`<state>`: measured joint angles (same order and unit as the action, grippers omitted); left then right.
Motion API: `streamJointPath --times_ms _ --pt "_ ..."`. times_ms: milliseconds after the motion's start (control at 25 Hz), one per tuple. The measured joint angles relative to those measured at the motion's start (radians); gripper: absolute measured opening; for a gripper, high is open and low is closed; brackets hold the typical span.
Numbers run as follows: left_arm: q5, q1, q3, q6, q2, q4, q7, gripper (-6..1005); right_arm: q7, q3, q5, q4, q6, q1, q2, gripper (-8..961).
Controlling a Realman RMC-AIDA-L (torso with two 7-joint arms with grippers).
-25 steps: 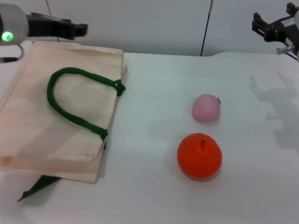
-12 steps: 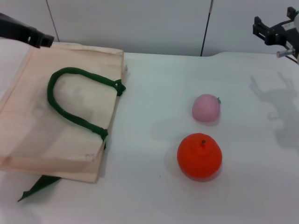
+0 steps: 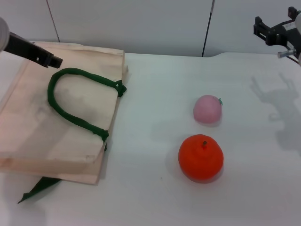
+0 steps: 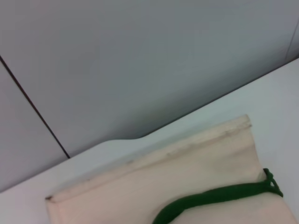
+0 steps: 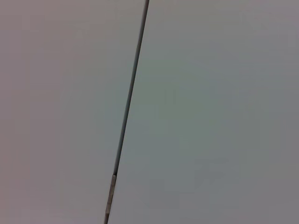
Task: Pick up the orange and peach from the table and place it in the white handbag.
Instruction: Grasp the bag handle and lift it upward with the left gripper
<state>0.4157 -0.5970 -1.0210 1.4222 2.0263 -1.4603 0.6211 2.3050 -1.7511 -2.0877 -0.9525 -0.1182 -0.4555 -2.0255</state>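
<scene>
Cream cloth of the white handbag [image 3: 61, 117] now lies under the left end effector [image 3: 51, 60], which has swung over its far edge; its opening cannot be told. The orange [image 3: 201, 157] and peach [image 3: 207, 108] sit untouched, well off toward the idle right end effector [image 3: 263, 29].

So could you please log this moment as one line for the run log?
left end effector: over bag | right end effector: raised, far right | orange, peach: on table, untouched

white handbag [image 3: 61, 127] cut off at left edge
</scene>
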Motion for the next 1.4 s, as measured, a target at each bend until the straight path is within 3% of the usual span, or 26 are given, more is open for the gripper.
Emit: streamJointPath --times_ms 320,800,1400 --pt "0.039 0.001 0.004 -0.101 0.004 0.123 -0.015 465 0.001 0.001 0.0 0.0 0.0 0.0 -0.001 866" --pt "-0.008 0.025 0.019 -0.184 0.003 0.183 -0.06 464 0.002 0.001 0.0 -0.002 0.0 0.001 -0.001 867" --pt "-0.034 -0.017 0.041 -0.277 0.0 0.367 -0.048 463 0.002 -0.001 0.0 -0.008 0.0 0.005 -0.002 867"
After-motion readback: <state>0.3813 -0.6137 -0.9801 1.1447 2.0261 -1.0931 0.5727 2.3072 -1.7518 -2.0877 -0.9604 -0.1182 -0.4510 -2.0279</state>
